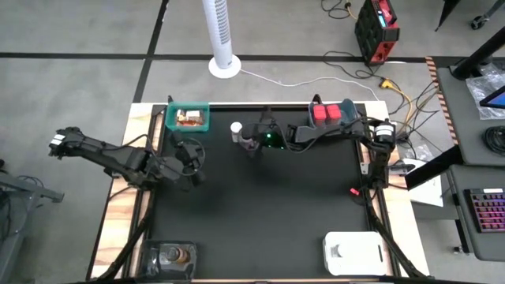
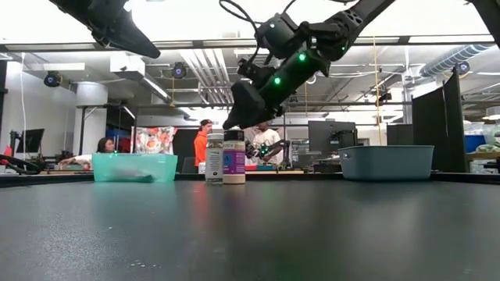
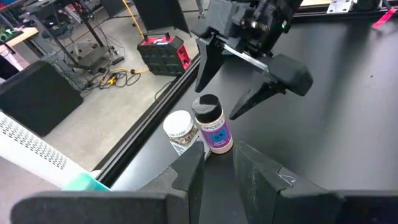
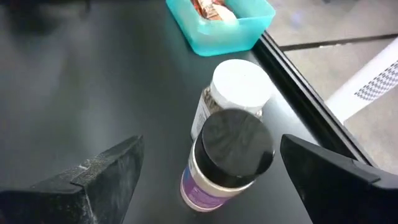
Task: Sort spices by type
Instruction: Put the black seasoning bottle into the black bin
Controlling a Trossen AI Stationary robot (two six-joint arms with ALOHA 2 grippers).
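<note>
Up at the table's far edge, two spice bottles stand upright, touching side by side: a white-capped bottle (image 4: 236, 93) and a black-capped bottle with a purple label (image 4: 227, 158). The right gripper (image 3: 233, 87) hangs just above the black-capped one with its jaws spread wide, released and holding nothing. Just left of the pair sits the teal bin (image 1: 188, 118), which holds orange and brown flat packets (image 4: 211, 9). Farther along the same edge, the blue-grey bin (image 1: 332, 114) holds two red boxy containers (image 1: 328, 113). At the near edge, a clear tray (image 1: 169, 256) contains small amber jars (image 1: 177, 254), and the white tray (image 1: 353, 254) lies at the opposite near corner. The left gripper (image 3: 217, 168) is raised over the table's left side near the teal bin; its fingers (image 3: 189, 174) sit close together with nothing between them.
</note>
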